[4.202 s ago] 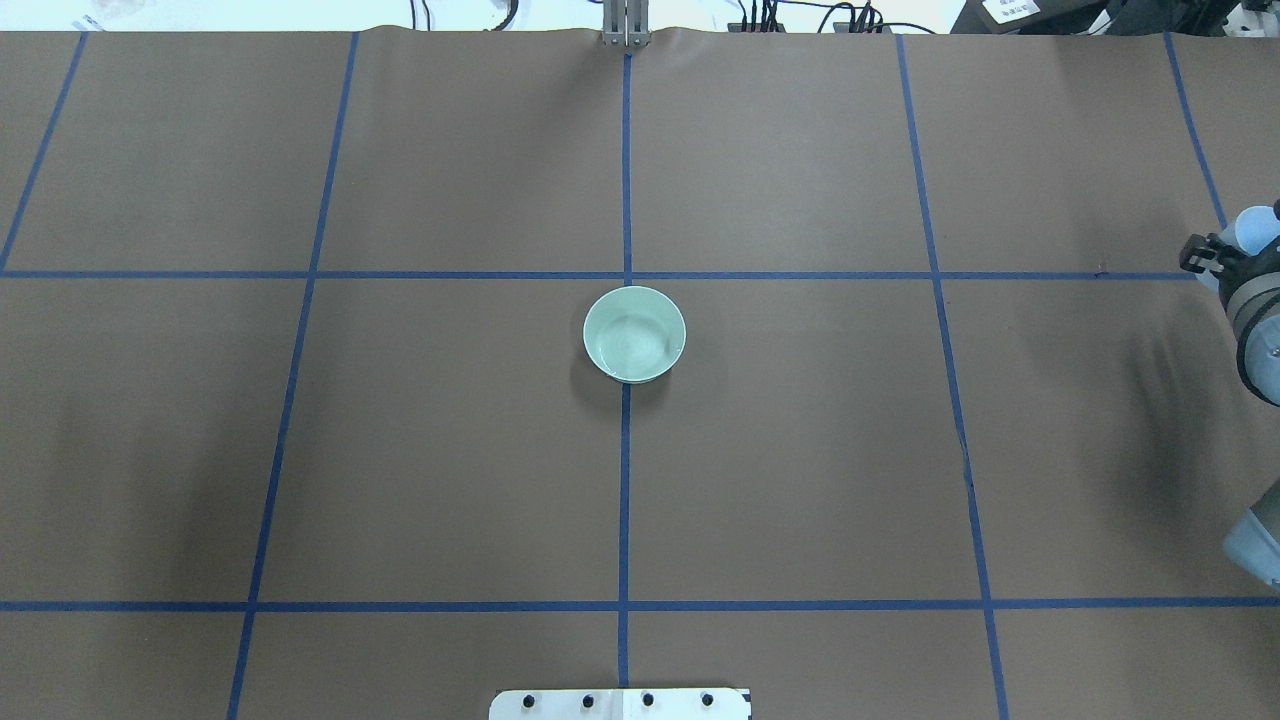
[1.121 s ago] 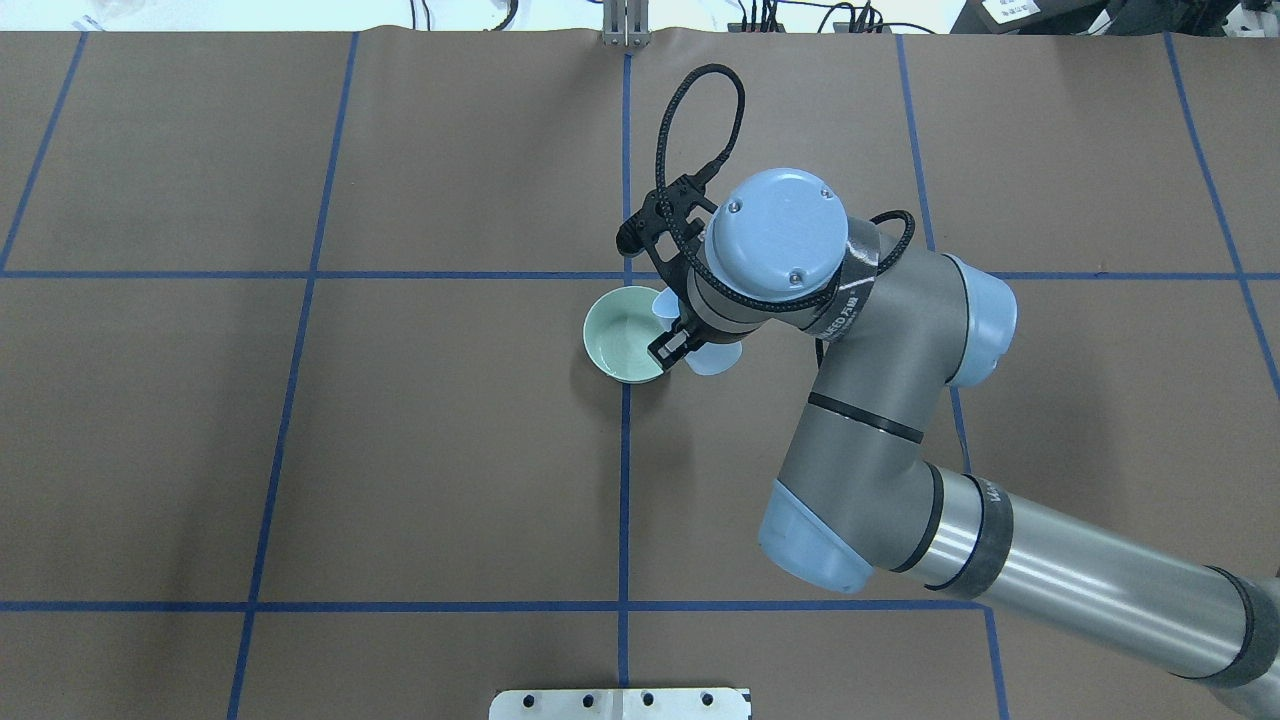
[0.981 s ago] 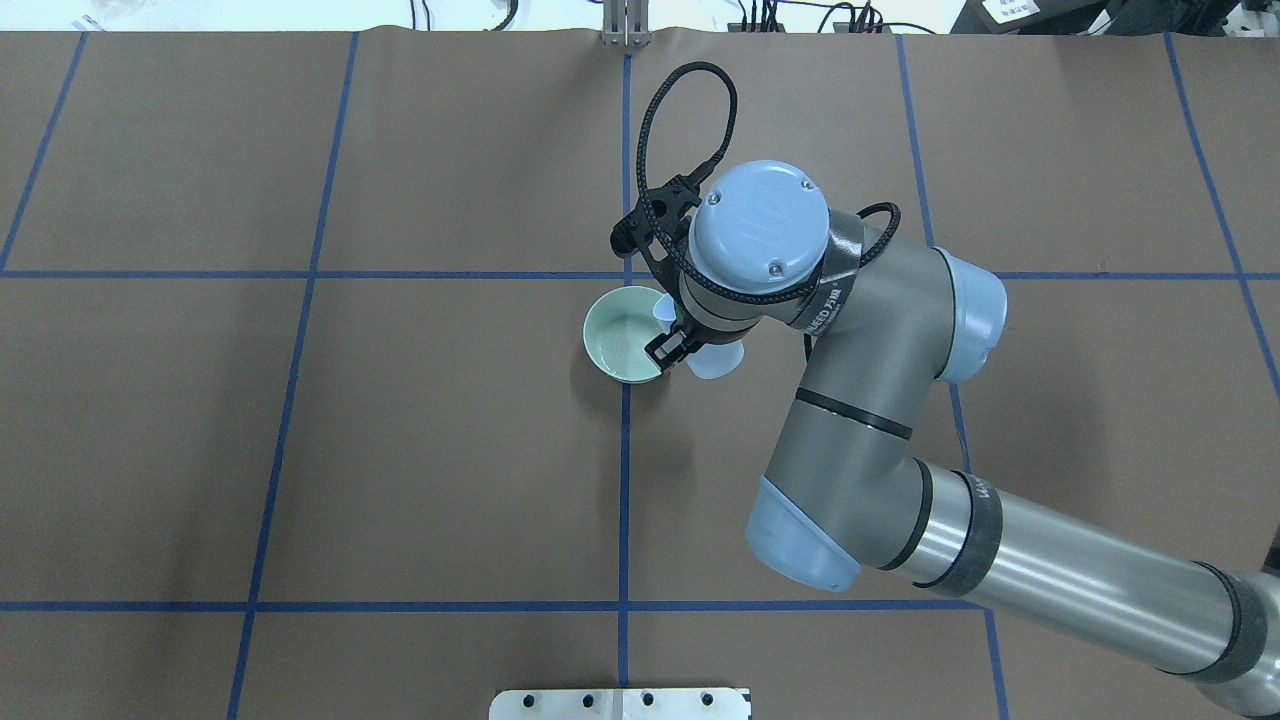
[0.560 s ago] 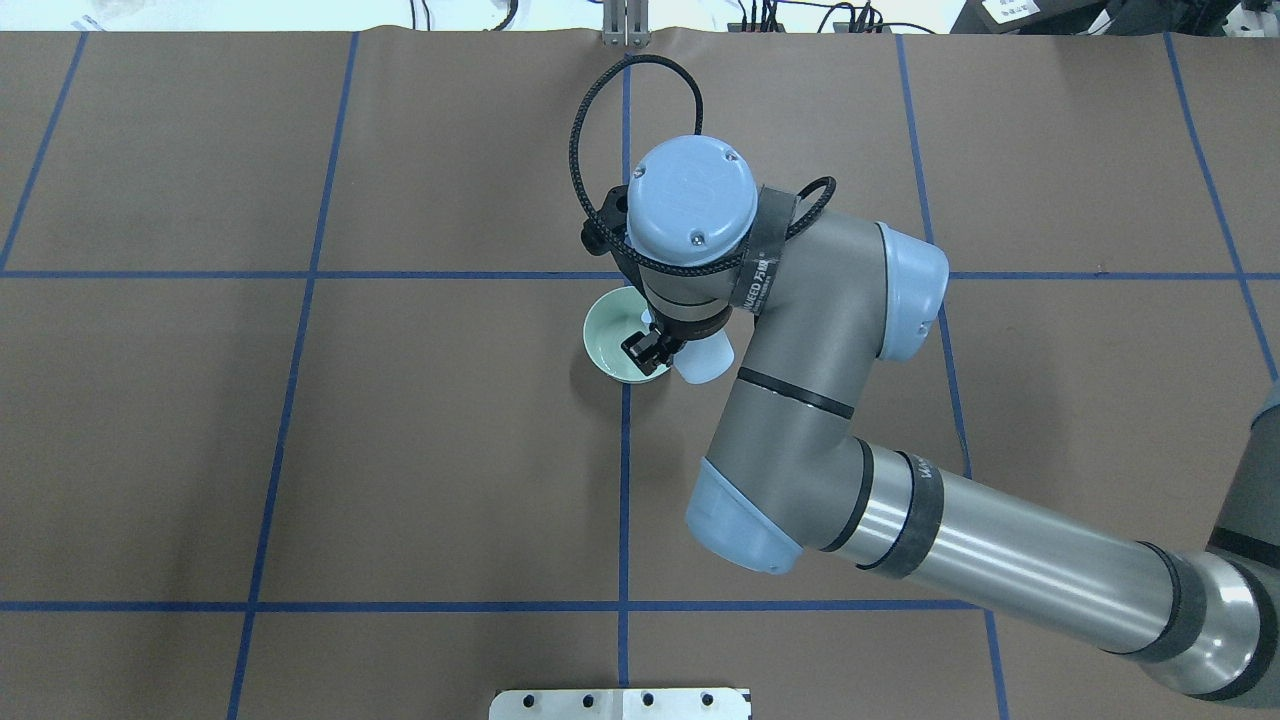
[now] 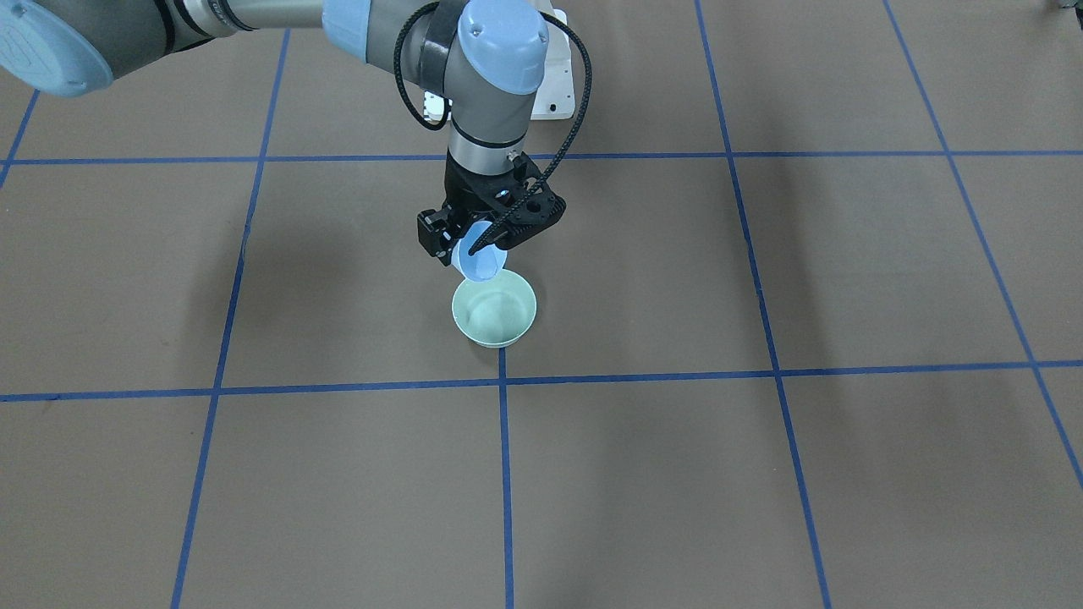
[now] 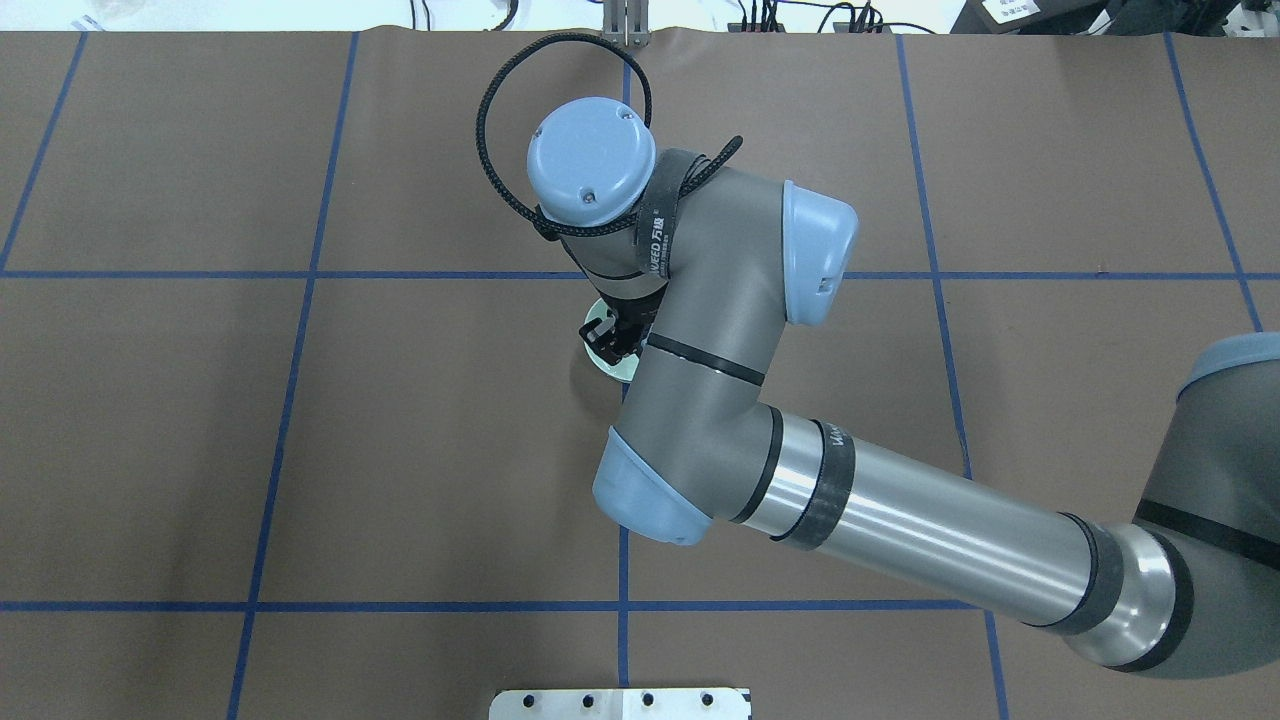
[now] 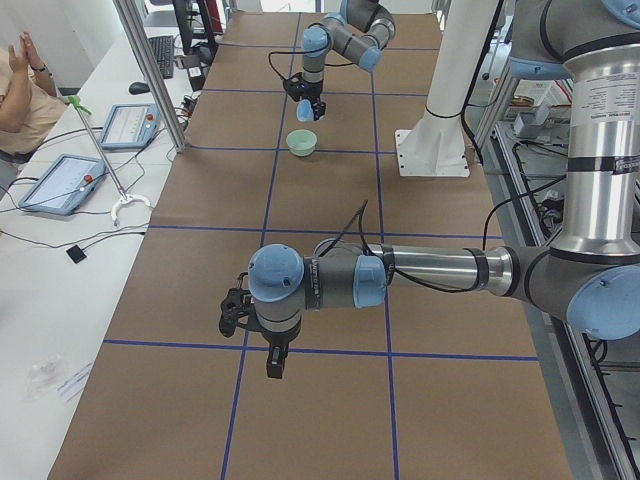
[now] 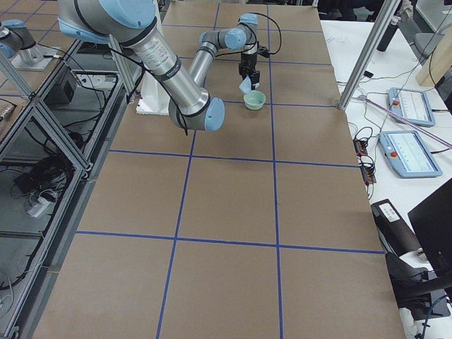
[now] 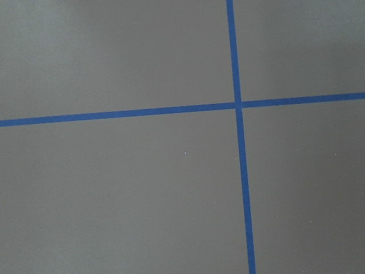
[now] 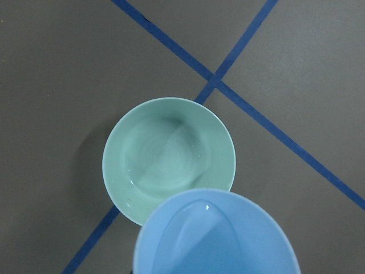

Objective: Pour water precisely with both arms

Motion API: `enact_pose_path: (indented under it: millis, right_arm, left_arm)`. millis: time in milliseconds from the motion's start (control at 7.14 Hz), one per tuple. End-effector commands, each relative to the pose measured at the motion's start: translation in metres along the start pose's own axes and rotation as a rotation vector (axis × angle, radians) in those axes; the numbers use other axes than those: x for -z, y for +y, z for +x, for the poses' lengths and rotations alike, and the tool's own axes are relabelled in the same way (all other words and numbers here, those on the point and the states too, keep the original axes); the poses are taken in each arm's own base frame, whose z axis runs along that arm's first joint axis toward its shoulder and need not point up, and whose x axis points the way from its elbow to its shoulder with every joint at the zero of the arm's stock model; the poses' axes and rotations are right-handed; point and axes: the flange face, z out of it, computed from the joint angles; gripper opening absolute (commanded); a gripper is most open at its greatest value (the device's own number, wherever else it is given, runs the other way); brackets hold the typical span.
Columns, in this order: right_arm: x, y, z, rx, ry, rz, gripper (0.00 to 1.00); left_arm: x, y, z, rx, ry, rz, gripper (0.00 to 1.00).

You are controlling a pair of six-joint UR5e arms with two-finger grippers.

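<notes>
My right gripper (image 5: 484,241) is shut on a light blue cup (image 5: 478,262), tipped with its mouth over the near rim of a mint green bowl (image 5: 495,311). In the right wrist view the cup (image 10: 217,237) hangs over the bowl (image 10: 168,157), which looks empty; I see no trickle. In the overhead view the right arm (image 6: 700,300) covers most of the bowl (image 6: 618,371). My left gripper (image 7: 275,360) hangs low over the table far from the bowl; I cannot tell if it is open or shut.
Brown table cover with a blue tape grid (image 9: 236,105). The white pedestal base (image 5: 558,85) stands behind the bowl. An aluminium post (image 7: 150,80), tablets (image 7: 60,182) and an operator (image 7: 25,95) are along the table's side opposite the pedestal.
My right arm came in from the right with the blue cup, swung left over the bowl, and now covers most of it from above.
</notes>
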Motion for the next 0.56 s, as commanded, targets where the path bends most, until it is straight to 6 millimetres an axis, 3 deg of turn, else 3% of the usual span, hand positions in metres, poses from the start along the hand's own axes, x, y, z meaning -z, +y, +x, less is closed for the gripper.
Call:
enact_pose_path:
  millis: [0,420]
  right_arm:
    - [0.0104,-0.0212,-0.0142,-0.014,0.028,-0.056,0.0]
    - [0.0073,-0.0273,-0.0167,-0.025,0.054,-0.105,0.0]
  left_arm:
    - [0.0005,0.0002,-0.0004,0.0,0.001,0.001,1.0]
    - [0.0005,0.0002,-0.0004,0.001,0.001,0.001,1.0]
